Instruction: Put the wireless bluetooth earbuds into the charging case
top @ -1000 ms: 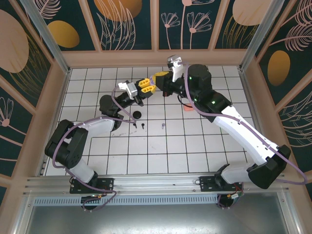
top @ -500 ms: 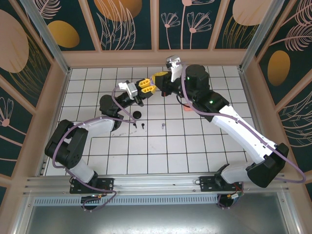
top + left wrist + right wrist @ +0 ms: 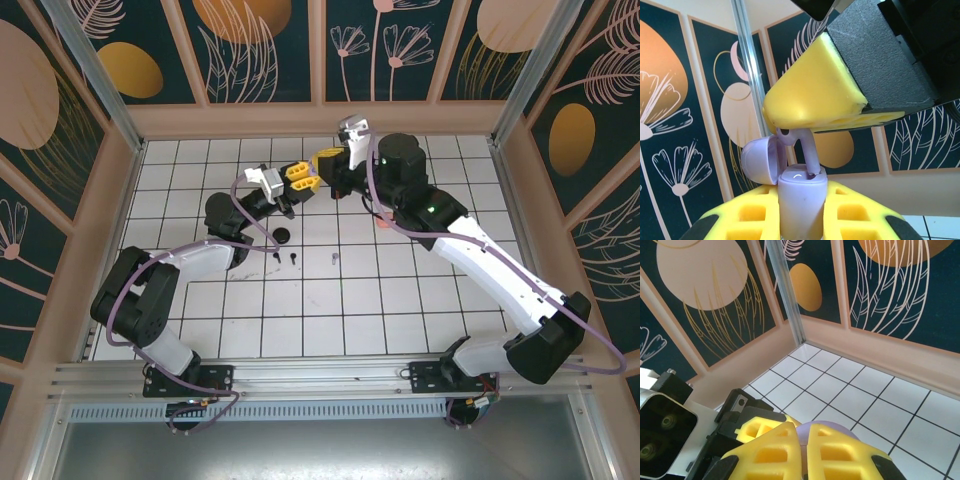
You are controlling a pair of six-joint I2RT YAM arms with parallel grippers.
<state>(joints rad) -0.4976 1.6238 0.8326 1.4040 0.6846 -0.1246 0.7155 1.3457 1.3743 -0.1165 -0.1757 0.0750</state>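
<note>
Left fingers (image 3: pixel 752 214) are clamping the lilac case (image 3: pixel 801 195) upright between them, with its lid (image 3: pixel 760 162) hanging open to one side. Right fingers (image 3: pixel 810 105) are pressing together, narrow, and pinching the head of the lilac earbud (image 3: pixel 809 154) just under their tips. The stem is pointing down into the case mouth, directly above the left fingers. How deep it is seating: cannot tell.

Handling, as judged: the earbud is looking very light, rigid and glossy, so it is likely slippery and apt to twist in a pinch. The best hold is on the bulbous head, leaving the stem free to find its well. The case is hard and smooth too, and holding it low on the flanks is leaving the hinge free. Any push should be going gently along the stem, since sideways force risks jamming it on the rim.
</note>
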